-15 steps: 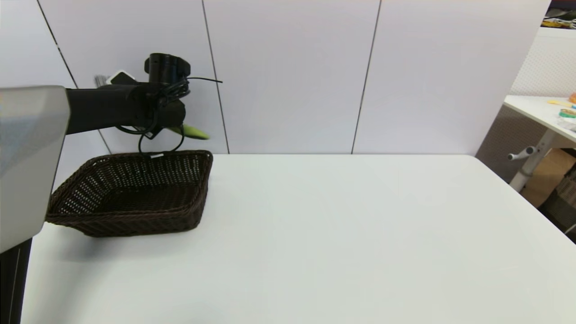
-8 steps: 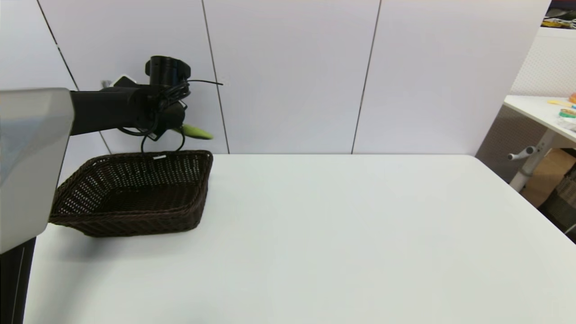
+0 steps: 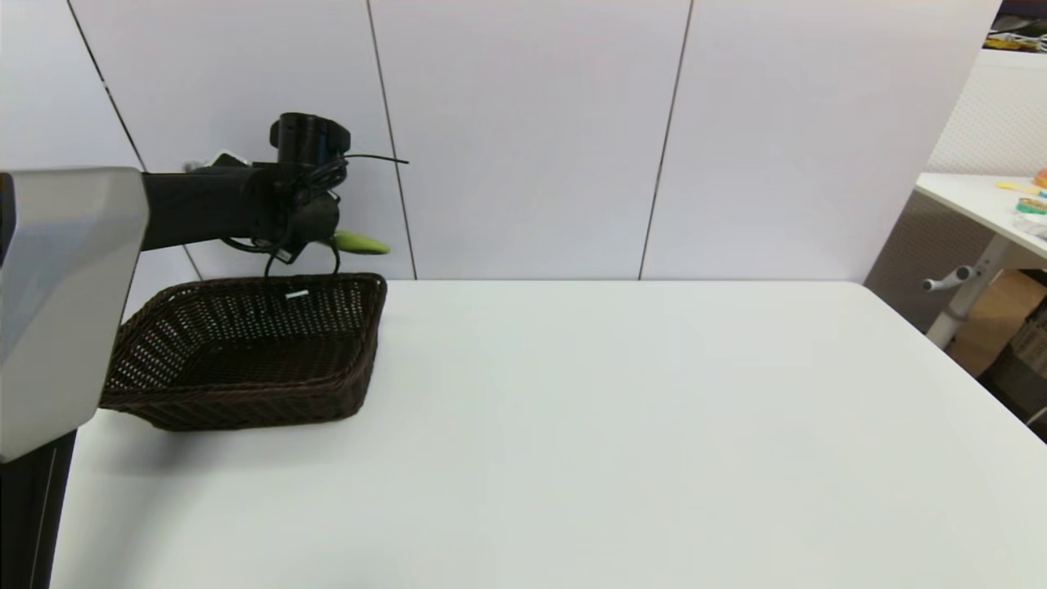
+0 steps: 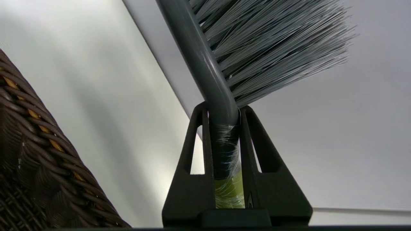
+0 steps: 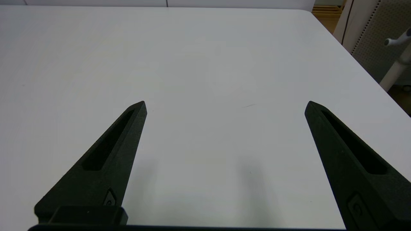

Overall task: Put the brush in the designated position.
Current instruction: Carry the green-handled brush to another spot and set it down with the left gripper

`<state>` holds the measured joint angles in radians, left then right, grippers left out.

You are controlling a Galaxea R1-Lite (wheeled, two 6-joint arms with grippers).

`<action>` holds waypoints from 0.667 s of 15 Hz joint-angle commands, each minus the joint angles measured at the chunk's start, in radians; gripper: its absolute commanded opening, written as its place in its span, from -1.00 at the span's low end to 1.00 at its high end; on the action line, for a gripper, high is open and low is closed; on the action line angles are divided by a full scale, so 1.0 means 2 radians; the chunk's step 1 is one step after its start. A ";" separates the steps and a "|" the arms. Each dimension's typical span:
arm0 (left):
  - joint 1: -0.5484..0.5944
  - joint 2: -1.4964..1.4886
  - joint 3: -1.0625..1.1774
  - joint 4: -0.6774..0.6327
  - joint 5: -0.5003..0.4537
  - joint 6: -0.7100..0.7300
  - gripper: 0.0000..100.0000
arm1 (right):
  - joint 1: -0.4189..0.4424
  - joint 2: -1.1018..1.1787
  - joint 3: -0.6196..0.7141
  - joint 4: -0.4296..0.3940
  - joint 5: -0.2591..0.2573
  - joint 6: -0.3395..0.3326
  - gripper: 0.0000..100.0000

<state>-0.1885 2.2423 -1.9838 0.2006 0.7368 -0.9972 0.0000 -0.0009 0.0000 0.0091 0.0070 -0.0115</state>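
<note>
The brush [image 3: 357, 241] appears once in your head view, as a green handle tip poking out to the right of the left gripper [image 3: 315, 233], above the far rim of the one brown wicker basket [image 3: 245, 352]. That basket sits at the far left of the single white table [image 3: 613, 425]. You see only one arm here, the left, reaching in from the left edge; the brush head itself is hidden behind the wrist.

In your left wrist view, the brush [image 4: 224, 80] is one piece: a grey stem running into a fan of grey bristles, and lower down a dark section, then a strip of olive green. The left gripper [image 4: 223, 110] has its two black fingers [image 4: 192, 154] clamped on the stem, one on each side, both touching it. The basket [image 4: 38, 160] weave shows at one edge, apart from the brush.

In your right wrist view, the right gripper [image 5: 224, 106] hangs over the bare table [image 5: 208, 64] with its two fingers [image 5: 109, 154] spread wide and nothing between them.
</note>
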 commanded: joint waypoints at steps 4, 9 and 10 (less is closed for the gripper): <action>0.020 0.002 -0.003 0.000 0.001 -0.019 -1.00 | 0.000 0.000 0.001 0.000 0.000 0.000 1.00; 0.026 0.009 -0.003 -0.001 0.001 -0.034 -1.00 | 0.000 0.000 0.001 0.000 0.000 0.000 1.00; 0.026 0.009 -0.003 -0.001 0.001 -0.040 -1.00 | 0.000 0.000 0.001 0.000 0.000 0.000 1.00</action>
<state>-0.1394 2.2534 -1.9898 0.1966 0.7351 -1.0613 0.0000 -0.0009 0.0000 0.0091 0.0072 -0.0115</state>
